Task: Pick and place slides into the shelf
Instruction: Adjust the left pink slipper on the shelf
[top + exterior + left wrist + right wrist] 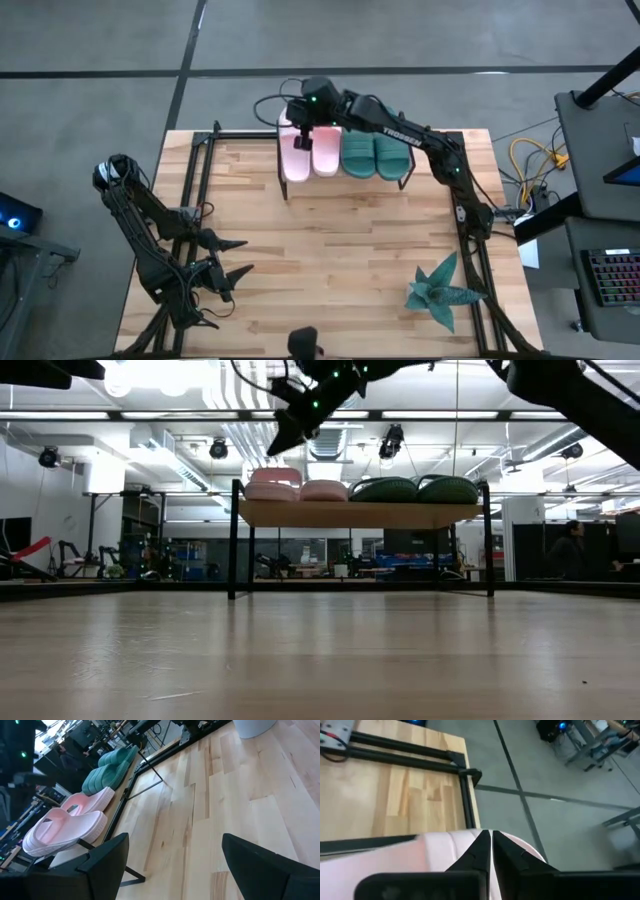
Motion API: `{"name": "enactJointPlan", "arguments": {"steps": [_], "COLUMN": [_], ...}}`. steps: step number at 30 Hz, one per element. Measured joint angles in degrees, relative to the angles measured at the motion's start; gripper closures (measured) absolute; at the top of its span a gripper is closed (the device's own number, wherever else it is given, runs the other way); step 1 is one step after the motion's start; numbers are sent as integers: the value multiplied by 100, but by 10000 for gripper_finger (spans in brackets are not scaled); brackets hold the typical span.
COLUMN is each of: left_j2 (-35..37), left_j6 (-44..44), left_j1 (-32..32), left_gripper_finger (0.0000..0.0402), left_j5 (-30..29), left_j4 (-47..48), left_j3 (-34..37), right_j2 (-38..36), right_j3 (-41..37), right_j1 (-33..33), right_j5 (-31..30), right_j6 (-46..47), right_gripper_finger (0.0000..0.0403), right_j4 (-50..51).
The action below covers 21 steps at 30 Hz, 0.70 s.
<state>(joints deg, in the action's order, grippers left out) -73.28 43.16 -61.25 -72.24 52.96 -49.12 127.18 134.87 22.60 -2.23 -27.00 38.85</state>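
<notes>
The butcher-block table (330,250) is carrying the shelf (345,180) at its far edge, directly under the right gripper (302,138). All four slides are lying on that shelf: the pink pair (310,152) beneath the right gripper's clenched, empty fingers, the teal pair (375,155) just beside. The left gripper (232,257) is waiting released, well apart from them.

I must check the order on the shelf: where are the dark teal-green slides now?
In the high view, the teal-green slides lie on the shelf, on its right half, beside the pink slides.
</notes>
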Motion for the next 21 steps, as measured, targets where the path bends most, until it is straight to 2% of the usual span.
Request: {"name": "enactJointPlan", "arguments": {"steps": [10,21], "left_j2": [0,0], "left_j6": [0,2], "left_j1": [0,0], "left_gripper_finger": [98,98], "left_j5": [-3,-1], "left_j4": [-3,-1], "left_j3": [2,4], "right_j2": [397,509], "right_j3": [-4,2], "right_j1": [121,133], "right_j5": [99,72], "right_j6": [14,42], "right_gripper_finger": [394,394], "right_j4": [34,111]}}
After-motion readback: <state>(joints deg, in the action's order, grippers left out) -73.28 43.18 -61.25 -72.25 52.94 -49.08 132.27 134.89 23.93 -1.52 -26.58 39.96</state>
